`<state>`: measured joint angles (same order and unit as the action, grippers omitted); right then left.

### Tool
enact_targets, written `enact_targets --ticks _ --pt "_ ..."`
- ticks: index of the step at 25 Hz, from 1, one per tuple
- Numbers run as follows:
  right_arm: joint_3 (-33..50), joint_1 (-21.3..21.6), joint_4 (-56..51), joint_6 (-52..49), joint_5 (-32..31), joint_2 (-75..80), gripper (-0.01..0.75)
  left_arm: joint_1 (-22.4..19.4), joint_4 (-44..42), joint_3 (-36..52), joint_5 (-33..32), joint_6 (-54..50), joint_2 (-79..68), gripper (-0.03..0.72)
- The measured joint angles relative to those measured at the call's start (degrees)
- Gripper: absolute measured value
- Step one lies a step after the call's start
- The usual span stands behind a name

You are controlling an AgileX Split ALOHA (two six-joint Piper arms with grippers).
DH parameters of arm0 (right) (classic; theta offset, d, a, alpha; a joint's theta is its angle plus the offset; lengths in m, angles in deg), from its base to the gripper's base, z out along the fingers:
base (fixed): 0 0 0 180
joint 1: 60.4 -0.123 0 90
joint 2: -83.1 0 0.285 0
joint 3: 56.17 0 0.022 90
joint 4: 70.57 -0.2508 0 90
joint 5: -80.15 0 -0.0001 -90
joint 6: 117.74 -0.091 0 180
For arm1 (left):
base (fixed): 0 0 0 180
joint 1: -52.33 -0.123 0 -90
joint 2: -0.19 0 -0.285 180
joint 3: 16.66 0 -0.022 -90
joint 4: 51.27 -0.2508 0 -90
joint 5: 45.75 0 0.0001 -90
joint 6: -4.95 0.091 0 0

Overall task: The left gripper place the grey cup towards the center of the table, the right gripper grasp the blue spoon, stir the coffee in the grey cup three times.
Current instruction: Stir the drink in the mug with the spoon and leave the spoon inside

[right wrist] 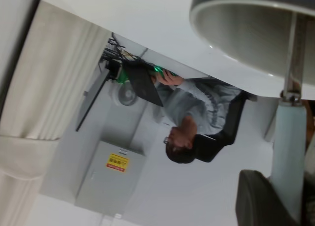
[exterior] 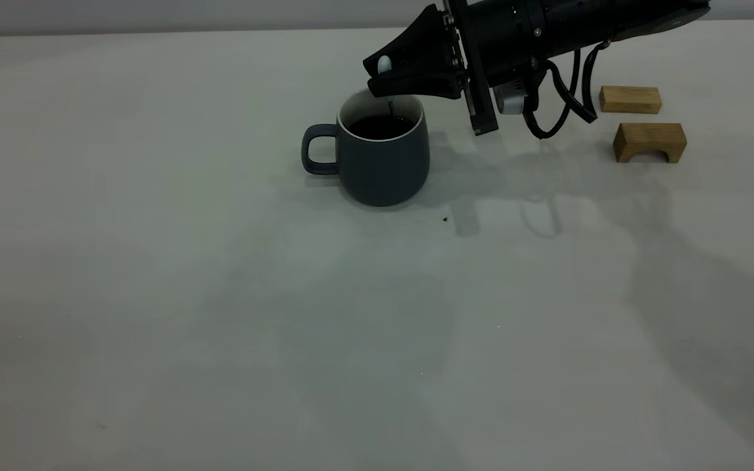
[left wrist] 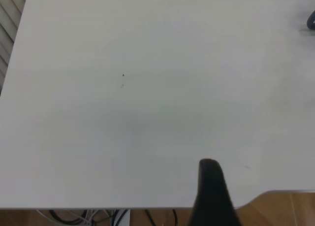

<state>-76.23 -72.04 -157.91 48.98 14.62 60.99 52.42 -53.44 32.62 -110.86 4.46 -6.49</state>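
The grey cup (exterior: pixel 383 167) stands upright near the middle of the table (exterior: pixel 220 294), handle to the left, with dark coffee (exterior: pixel 380 126) inside. My right gripper (exterior: pixel 377 73) hovers just above the cup's rim, shut on the blue spoon (exterior: pixel 384 64). Its pale handle end shows between the fingers and the metal neck dips into the coffee. In the right wrist view the spoon (right wrist: pixel 290 152) runs from the gripper (right wrist: pixel 295 196) into the cup (right wrist: pixel 236 34). My left gripper (left wrist: pixel 256 196) is parked over the table's edge, open and holding nothing, with one finger (left wrist: pixel 212 186) showing.
Two tan wooden blocks (exterior: pixel 630 99) (exterior: pixel 650 141) lie to the right of the cup, behind the right arm's cables. A tiny dark speck (exterior: pixel 446 219) sits in front of the cup. A seated person (right wrist: pixel 197 113) is beyond the table.
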Motion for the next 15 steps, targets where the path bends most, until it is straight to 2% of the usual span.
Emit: enact_targets --ticks 11,15 --pt "0.00 0.01 5.17 0.11 -0.30 0.00 0.135 0.00 0.00 0.00 0.00 0.00 0.00 0.591" --pt "0.00 0.06 7.07 0.19 -0.46 0.00 0.192 0.00 0.00 0.00 0.00 0.00 0.00 0.591"
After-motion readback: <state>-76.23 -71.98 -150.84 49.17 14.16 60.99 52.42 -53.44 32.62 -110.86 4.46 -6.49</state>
